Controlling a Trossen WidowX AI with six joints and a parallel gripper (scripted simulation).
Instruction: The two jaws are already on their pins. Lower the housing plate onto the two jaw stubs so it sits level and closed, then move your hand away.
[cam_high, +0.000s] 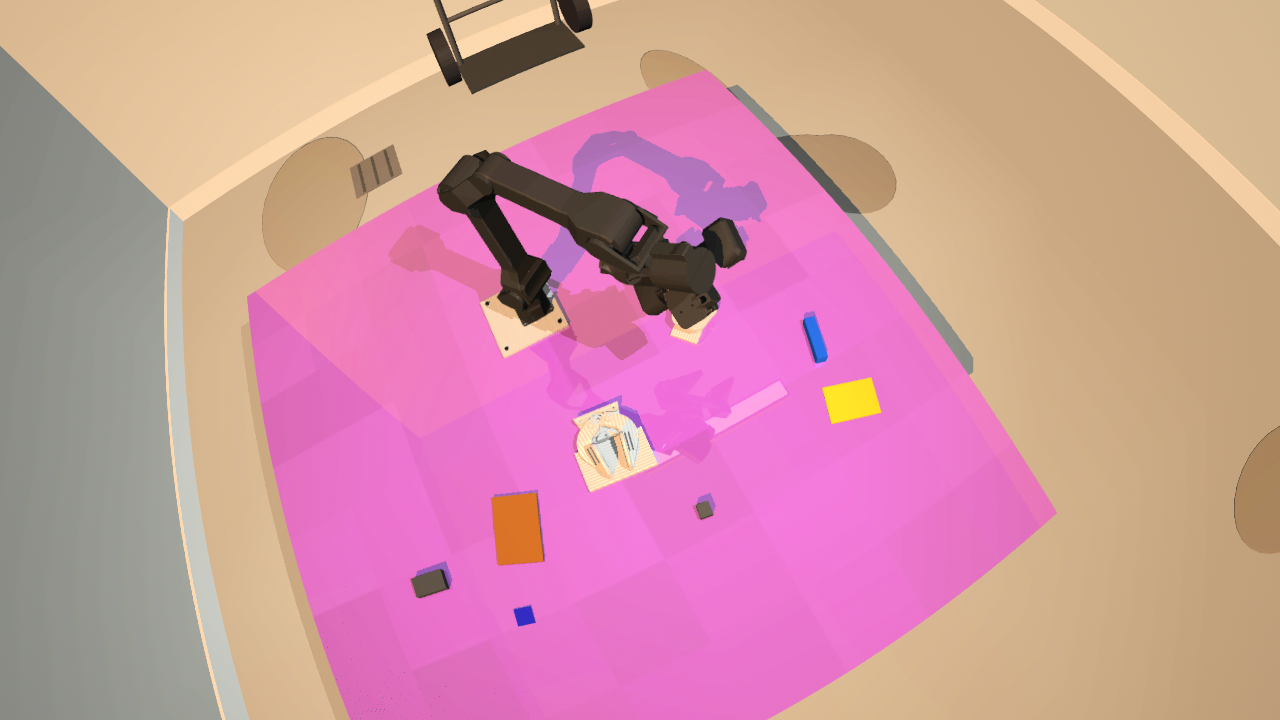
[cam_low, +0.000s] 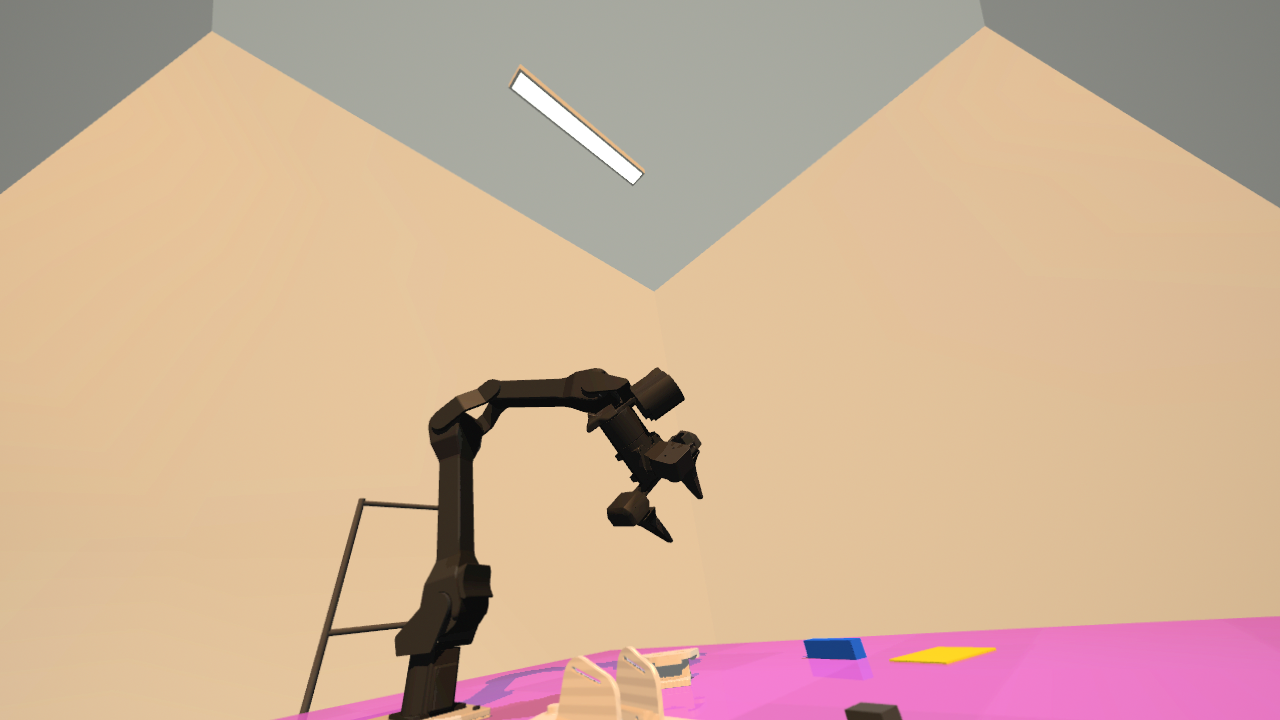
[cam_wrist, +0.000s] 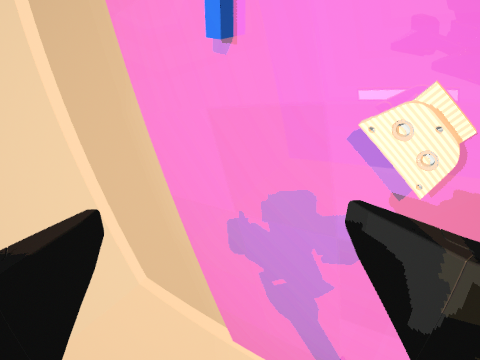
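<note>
The cream housing plate (cam_high: 687, 334) (cam_low: 680, 656) (cam_wrist: 402, 155) lies on the pink table near the arm, apart from the jaw assembly. The wrist view shows two large round holes and several small ones in it. The cream base (cam_high: 595, 480) stands farther forward, with the two jaws on it. In the exterior view upright cream parts (cam_low: 588, 694) of the assembly show; its bottom is cut off. The stubs and pins are too small to make out. My gripper (cam_low: 686, 519) (cam_wrist: 226, 218) is open and empty, high above the table. The housing plate is beyond the right finger in the wrist view.
A blue bar (cam_high: 814, 338) (cam_low: 834, 649) (cam_wrist: 214, 19) and a yellow sheet (cam_high: 851, 400) (cam_low: 944, 655) lie to the right. An orange block (cam_high: 517, 528), two dark blocks (cam_high: 429, 582) (cam_high: 704, 509) and a small blue square (cam_high: 524, 615) lie toward the front.
</note>
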